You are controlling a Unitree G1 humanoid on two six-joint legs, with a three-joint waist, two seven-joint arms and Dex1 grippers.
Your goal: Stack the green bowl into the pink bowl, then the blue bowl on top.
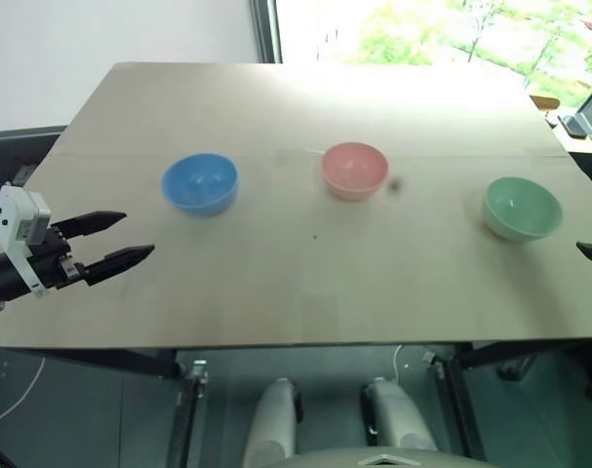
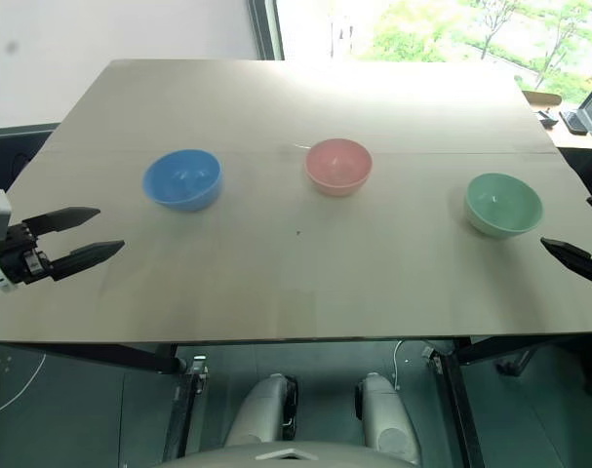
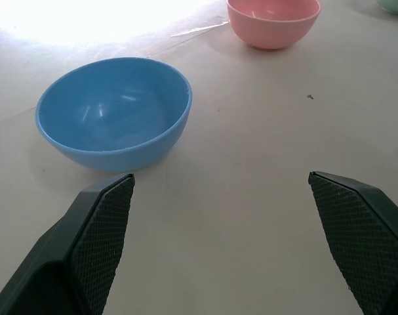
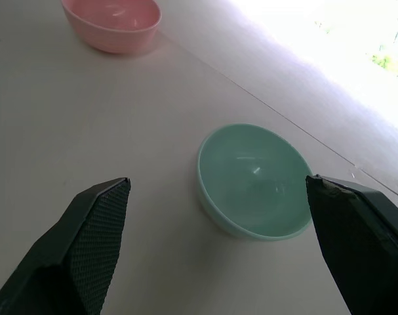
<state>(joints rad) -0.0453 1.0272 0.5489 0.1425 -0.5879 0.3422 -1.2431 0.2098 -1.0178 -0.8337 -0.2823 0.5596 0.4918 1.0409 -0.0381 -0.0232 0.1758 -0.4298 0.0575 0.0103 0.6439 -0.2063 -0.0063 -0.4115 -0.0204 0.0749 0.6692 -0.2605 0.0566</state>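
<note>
From the head cameras, three bowls sit apart in a row on the table (image 1: 305, 283): the blue bowl (image 1: 200, 183) on the left, the pink bowl (image 1: 354, 170) in the middle, the green bowl (image 1: 522, 207) on the right. All three are upright and empty, and nothing is stacked yet. The left gripper (image 1: 115, 241) hangs at the table's left edge with its fingers spread and nothing between them. The right gripper (image 2: 588, 237) just peeks in at the right edge, near the green bowl.

From the left wrist, the blue bowl lies just ahead of the spread fingers (image 3: 100, 226), with the pink bowl beyond it.

From the right wrist, the green bowl sits between and ahead of the wide-open, empty fingers (image 4: 94, 230) — well lined up for the first pick.

The green bowl probably goes first. A good grasp would pinch one wall at the rim, one finger inside and one outside, then lift clear of the table. Smooth plastic may slip, so carry it level and lower it centred over the pink bowl — not sliding in from the side, which could push the pink one away.
</note>
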